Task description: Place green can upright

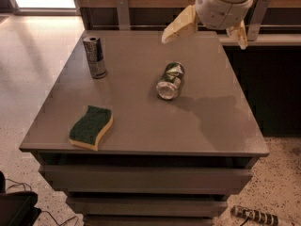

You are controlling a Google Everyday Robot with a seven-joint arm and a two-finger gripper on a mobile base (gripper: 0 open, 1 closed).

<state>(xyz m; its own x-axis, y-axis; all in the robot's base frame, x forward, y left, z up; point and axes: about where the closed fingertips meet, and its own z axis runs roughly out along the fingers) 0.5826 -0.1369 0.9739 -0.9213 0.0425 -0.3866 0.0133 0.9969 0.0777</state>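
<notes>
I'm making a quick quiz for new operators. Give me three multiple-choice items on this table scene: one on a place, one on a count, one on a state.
1. Where is the sponge?
A) near left corner of the table
B) far right corner
C) on the floor

2. How many cans stand or lie on the table?
A) one
B) two
C) three

3. How is the green can?
A) upright
B) on its side
C) held in the pincer

Answers:
1 A: it lies by the near left corner.
2 B: the green can and the taller silver can.
3 B: it lies on its side mid-table. The open pincer hovers over the far edge, holding nothing.
</notes>
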